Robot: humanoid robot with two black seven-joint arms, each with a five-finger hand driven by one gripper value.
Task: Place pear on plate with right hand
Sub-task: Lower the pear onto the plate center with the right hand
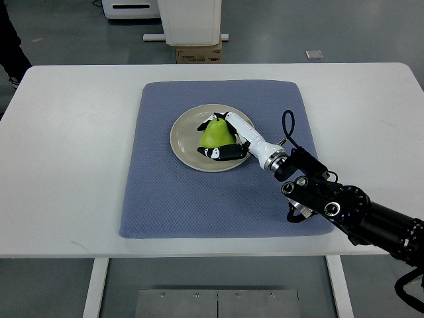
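1. Right robot hand (228, 136) reaches in from my lower right; its dark forearm crosses the near right corner of the mat, and the white fingers (222, 152) are curled around the pear, one set on the near side and another on the far right side; I read it as closed on the fruit.
2. Pear (214, 134), yellow-green, sits on the plate (184, 136); I can see it roughly at the plate's middle, slightly to the right, stem end pointing away from me.
3. Plate is round and beige; it lies on the blue-grey mat (165, 199), toward the mat's far half and near its centre line.
4. Mat is spread flat on the white bench (66, 165).
5. Beyond the bench's far edge I see a cardboard box (198, 53) on the floor beneath a white unit.
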